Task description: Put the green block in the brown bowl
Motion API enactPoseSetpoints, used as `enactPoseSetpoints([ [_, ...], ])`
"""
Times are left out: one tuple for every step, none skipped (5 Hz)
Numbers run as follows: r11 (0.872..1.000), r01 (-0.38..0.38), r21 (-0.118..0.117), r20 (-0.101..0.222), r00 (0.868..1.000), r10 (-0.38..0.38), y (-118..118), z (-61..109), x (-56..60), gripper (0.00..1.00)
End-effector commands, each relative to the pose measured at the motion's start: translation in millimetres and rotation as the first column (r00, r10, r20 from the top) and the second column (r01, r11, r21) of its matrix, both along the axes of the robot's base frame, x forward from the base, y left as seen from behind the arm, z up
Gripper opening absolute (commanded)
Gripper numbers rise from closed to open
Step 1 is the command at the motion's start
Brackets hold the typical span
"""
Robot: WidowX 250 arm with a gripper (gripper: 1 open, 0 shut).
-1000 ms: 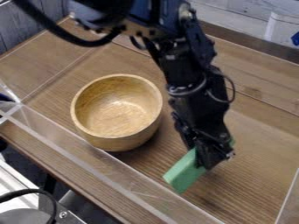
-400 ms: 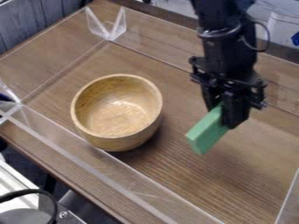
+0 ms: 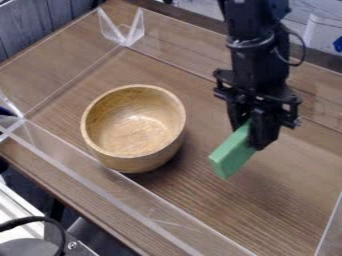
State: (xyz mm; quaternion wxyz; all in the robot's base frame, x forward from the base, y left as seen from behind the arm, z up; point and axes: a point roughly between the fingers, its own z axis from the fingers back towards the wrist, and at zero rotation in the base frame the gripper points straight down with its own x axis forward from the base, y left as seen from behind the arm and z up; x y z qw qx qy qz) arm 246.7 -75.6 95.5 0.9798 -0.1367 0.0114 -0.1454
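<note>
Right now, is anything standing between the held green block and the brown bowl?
Nothing visible: only bare tabletop shows between the green block, held in the gripper, and the brown bowl.

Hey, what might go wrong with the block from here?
The long green block hangs at a slant below the black gripper, held near its upper end, so it might slip or twist. It is beside the round tan wooden bowl, not over it; released here, it would likely land on the wooden table.

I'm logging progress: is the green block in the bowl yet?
No, the green block hangs from the fingers, beside the bowl.
</note>
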Motion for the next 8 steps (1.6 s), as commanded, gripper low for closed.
enactPoseSetpoints([
  [1.0,-0.016,0.017,0.068,0.998,0.014,10,14.3,-1.7,0.0],
  [0.998,-0.048,0.04,0.056,0.997,0.046,12,11.0,1.4,0.0],
  [0.995,-0.073,0.062,0.051,0.996,0.07,13,11.0,3.5,0.0],
  [0.992,-0.096,0.08,0.047,0.995,0.092,14,11.2,5.5,0.0],
  [0.988,-0.119,0.097,0.034,0.993,0.116,16,15.9,8.0,0.0],
  [0.984,-0.137,0.115,0.021,0.991,0.136,17,18.2,11.3,0.0],
  [0.984,-0.144,0.108,0.016,0.99,0.143,11,22.3,19.4,0.0],
  [0.983,-0.152,0.103,0.003,0.988,0.153,6,23.8,27.1,0.0],
])
